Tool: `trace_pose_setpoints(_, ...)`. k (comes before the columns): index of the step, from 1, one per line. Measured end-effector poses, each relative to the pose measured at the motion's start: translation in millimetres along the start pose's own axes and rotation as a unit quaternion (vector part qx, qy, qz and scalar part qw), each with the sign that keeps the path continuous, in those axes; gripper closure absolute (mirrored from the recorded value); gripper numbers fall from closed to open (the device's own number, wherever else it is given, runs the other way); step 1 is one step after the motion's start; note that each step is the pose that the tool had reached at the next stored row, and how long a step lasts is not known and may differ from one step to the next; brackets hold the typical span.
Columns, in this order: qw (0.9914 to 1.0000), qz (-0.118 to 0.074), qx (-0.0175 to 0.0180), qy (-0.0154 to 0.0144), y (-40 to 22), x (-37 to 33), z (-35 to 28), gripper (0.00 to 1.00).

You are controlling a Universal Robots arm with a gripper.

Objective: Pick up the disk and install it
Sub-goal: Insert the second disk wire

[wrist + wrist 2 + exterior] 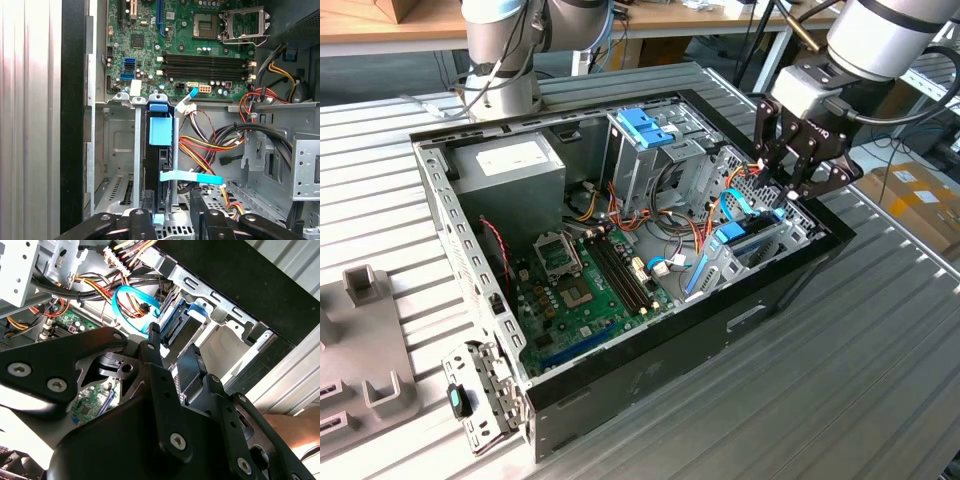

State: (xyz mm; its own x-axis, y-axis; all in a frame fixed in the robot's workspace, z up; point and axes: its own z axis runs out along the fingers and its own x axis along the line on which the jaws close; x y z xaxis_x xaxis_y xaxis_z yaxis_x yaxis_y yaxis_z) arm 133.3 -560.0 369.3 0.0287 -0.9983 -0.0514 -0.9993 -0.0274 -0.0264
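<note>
Disk (159, 150) stood on edge in the drive bay (116, 145) (light-blue carrier rail framing it) at the exterior view's right of the open computer case (650, 375). Gripper (792, 185) hung just above, fingers parted, gripping nothing.

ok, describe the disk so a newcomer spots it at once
Open computer case, the bay in the corner below the end effector. The disk stands on edge between grey metal rails, and its light-blue carrier tab sets it apart from the coloured wires beside it.
</note>
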Motion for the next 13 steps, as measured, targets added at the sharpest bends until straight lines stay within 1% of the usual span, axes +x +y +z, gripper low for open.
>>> trace_pose_setpoints(7, 1.0, -0.001, 0.0, 0.0, -1.5, -0.4, 0.1, 0.58)
trace_pose_setpoints(13, 0.99999, -0.004, -0.0002, -0.0001, -4.2, -3.5, 0.3, 0.58)
